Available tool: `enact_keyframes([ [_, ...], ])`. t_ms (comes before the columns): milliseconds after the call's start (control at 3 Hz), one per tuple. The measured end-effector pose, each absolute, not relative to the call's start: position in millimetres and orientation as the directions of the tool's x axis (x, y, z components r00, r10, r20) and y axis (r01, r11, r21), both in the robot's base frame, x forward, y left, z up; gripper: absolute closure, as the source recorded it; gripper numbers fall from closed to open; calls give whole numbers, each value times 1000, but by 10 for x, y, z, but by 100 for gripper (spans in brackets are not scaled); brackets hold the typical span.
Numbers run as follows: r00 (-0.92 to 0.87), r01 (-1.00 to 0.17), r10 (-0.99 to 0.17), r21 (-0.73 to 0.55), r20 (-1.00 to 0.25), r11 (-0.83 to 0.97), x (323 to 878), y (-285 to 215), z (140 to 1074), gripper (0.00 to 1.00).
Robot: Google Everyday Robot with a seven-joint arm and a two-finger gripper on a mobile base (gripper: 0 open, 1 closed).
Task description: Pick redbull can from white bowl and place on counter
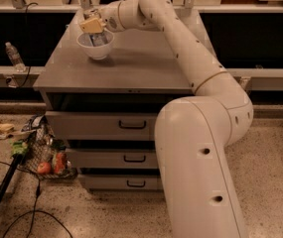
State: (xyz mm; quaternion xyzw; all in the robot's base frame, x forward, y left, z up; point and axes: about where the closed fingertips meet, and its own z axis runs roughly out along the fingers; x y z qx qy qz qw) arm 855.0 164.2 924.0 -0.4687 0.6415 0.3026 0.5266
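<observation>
Grey counter point(131, 68), arm point(180, 38) outstretched, gripper point(92, 26) over white bowl point(97, 51).

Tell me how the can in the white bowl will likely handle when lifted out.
The can looks like slim, smooth metal, so it may slip in a loose grip. Sitting in the rounded bowl, not on a flat base, it could tip when touched. The small bowl itself may slide on the counter. The gripper hangs just over the bowl.
</observation>
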Motion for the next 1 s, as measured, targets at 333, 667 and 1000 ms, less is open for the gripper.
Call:
enact_keyframes([
  [333,18,-901,-273,-134,-962,413,8580,1446,9443,89],
  [667,97,-837,-238,-208,-966,505,8559,1007,9954,100],
  [1000,133,-770,-214,-237,-968,593,8505,671,10216,100],
])
